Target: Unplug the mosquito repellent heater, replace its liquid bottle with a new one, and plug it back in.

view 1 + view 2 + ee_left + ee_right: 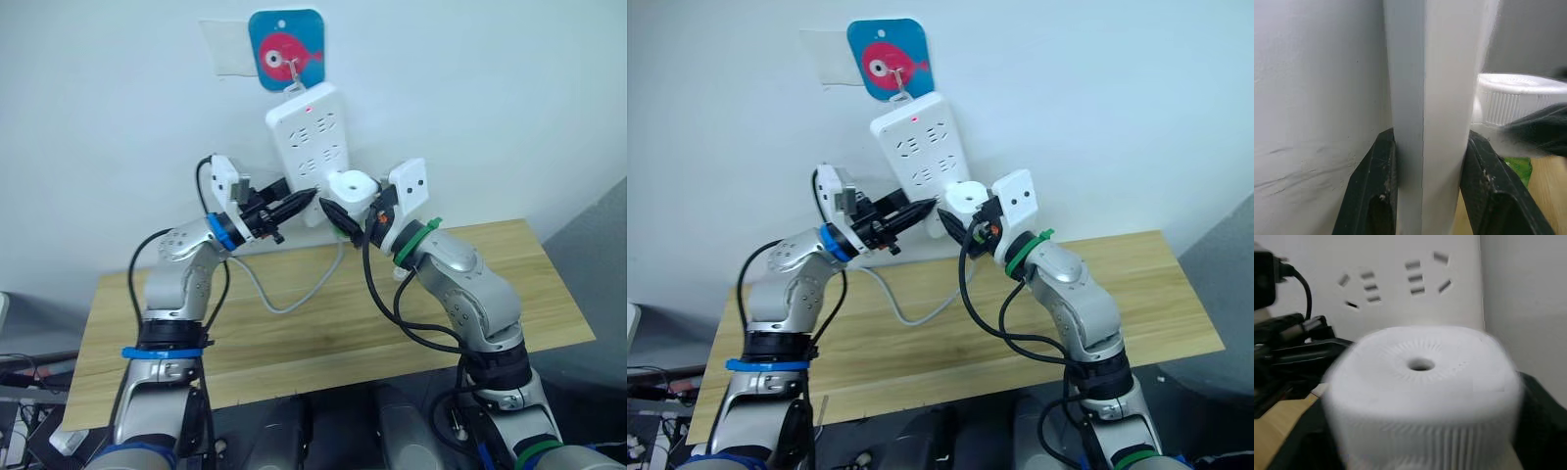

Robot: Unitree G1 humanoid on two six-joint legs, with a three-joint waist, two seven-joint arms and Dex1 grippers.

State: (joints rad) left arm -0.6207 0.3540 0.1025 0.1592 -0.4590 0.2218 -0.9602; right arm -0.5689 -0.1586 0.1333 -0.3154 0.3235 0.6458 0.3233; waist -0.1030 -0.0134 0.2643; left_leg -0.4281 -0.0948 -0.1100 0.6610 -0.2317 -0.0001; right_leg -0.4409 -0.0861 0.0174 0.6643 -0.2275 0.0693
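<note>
Starting at the wooden counter (294,323), only a grey cable lies there; no new bottle shows. Above it, the right tool (343,217) pinches the mosquito repellent heater (351,188), which sits against the power strip (309,137) on the wall, while the left tool (294,204) clamps the strip's edge. Unplugging looks just underway; bottle swap and replugging remain.

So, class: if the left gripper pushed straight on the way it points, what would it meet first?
The left gripper straddles the power strip's edge, so more strip; beyond it, likely the mosquito repellent heater.
</note>
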